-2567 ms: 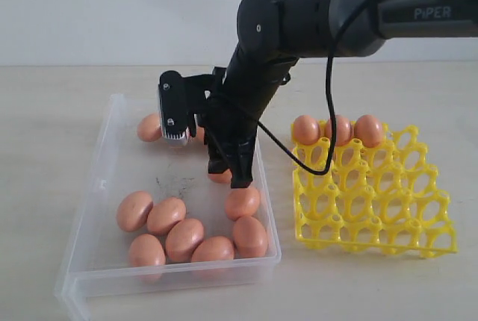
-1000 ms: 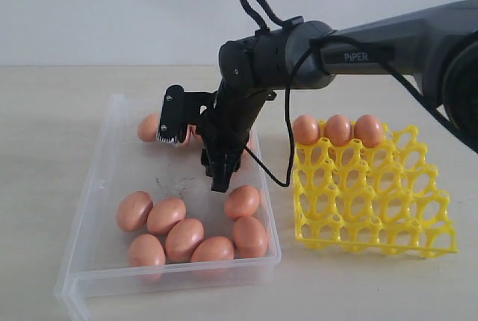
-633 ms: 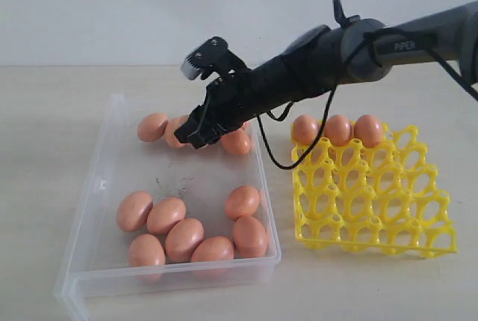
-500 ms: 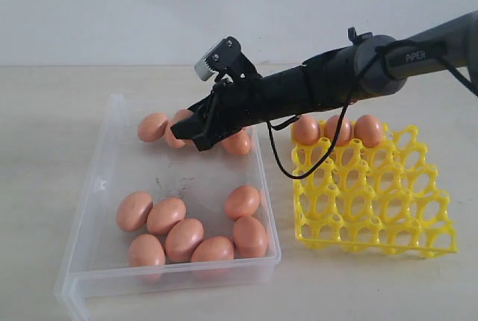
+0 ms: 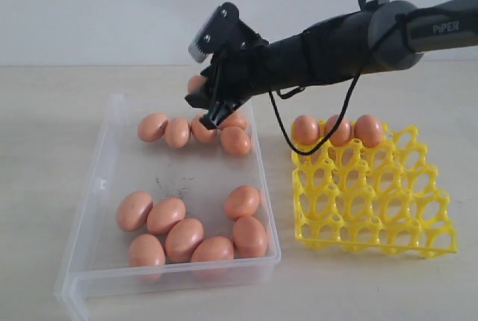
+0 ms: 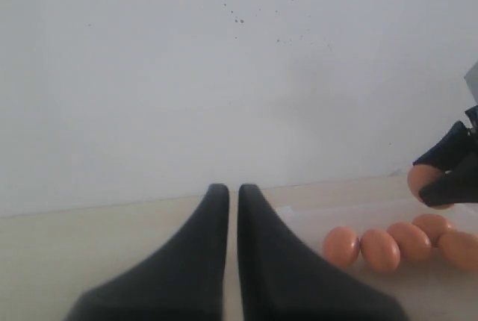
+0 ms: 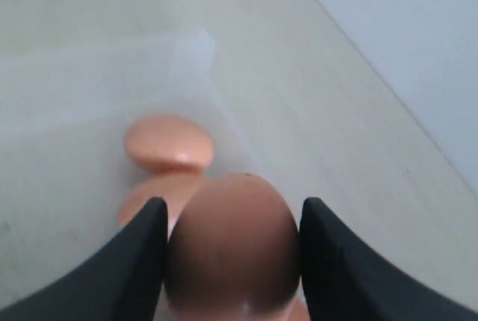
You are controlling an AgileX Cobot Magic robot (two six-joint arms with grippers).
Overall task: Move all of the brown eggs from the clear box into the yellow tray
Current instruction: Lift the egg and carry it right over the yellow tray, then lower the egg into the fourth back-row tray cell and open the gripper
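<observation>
My right gripper (image 5: 205, 97) is shut on one brown egg (image 7: 233, 250), held in the air above the far end of the clear box (image 5: 89, 209); its fingers (image 7: 142, 254) press both sides of the egg. Under it, a row of several brown eggs (image 5: 177, 131) lies along the box's far wall. Several more (image 5: 184, 239) cluster at the near end. Three brown eggs (image 5: 337, 129) sit in the back row of the yellow tray (image 5: 373, 209), to the right of the box. My left gripper (image 6: 233, 187) is shut on nothing, high over the table beside the box.
The right arm (image 5: 336, 37) reaches in from the upper right, its black cable (image 5: 340, 123) hanging over the tray's back row. A plain wall (image 5: 112, 7) stands behind the pale table (image 5: 37, 127). Dark specks mark the box floor (image 5: 175, 181).
The right arm has swung from pointing down into the box to a slant. It has lifted the egg up and toward the box's far end. The left gripper shows no earlier frame.
</observation>
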